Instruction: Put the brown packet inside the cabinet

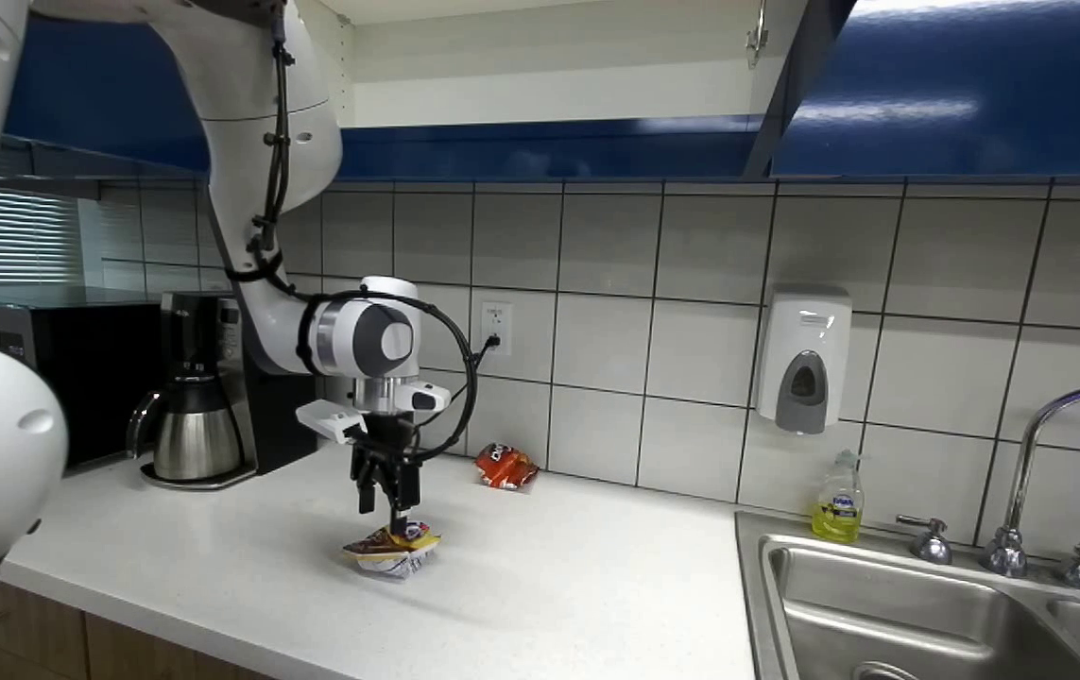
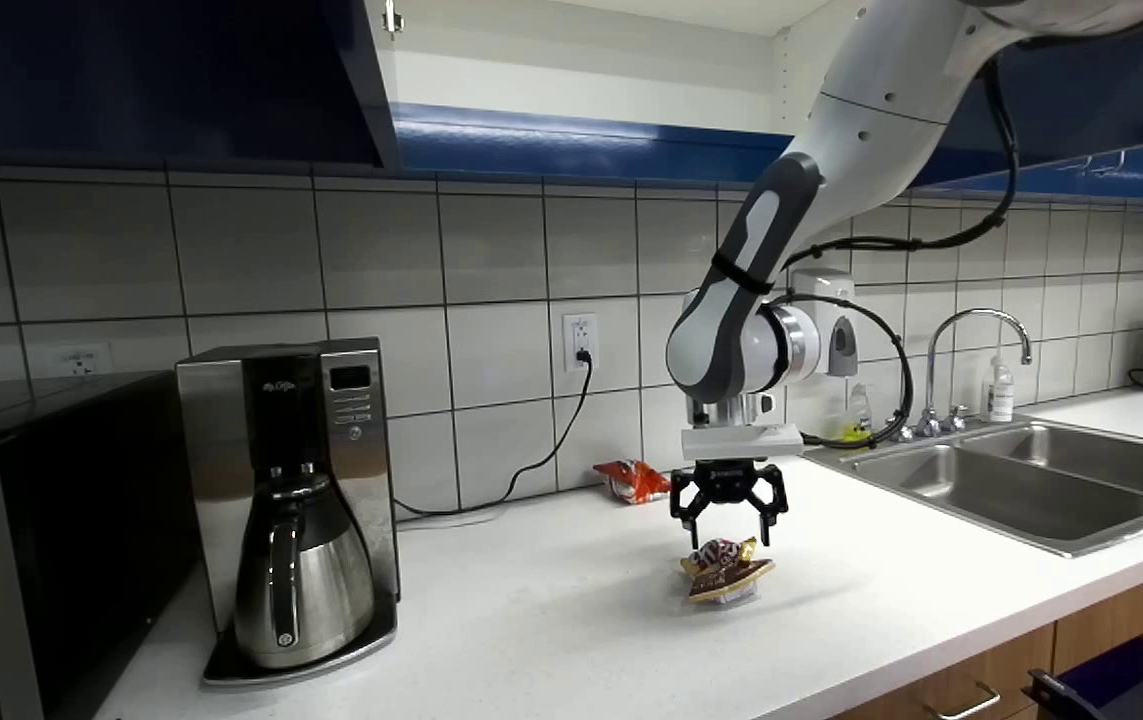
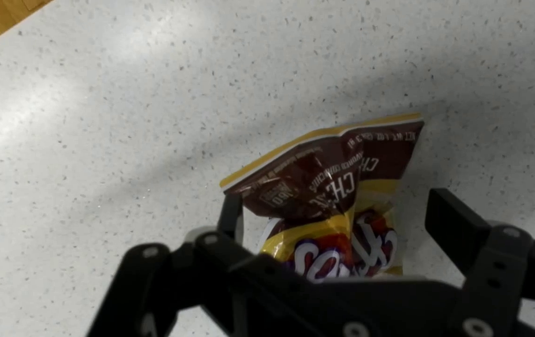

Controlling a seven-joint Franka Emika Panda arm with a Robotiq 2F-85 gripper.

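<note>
The brown packet lies crumpled on the white counter, brown with yellow and red marks; it also shows in an exterior view. In the wrist view the packet lies between the two fingers, its lower part hidden behind the gripper body. My gripper points straight down over it, fingers apart, tips about level with the packet's top. In the wrist view the gripper has one finger close to the packet's edge and a gap at the other. The overhead cabinet stands open, white inside with dark blue doors.
A red-orange packet lies by the tiled wall. A coffee maker and a black microwave stand on the counter. A steel sink, soap bottle and wall dispenser are at the opposite side. The cabinet's blue lower edge overhangs the counter.
</note>
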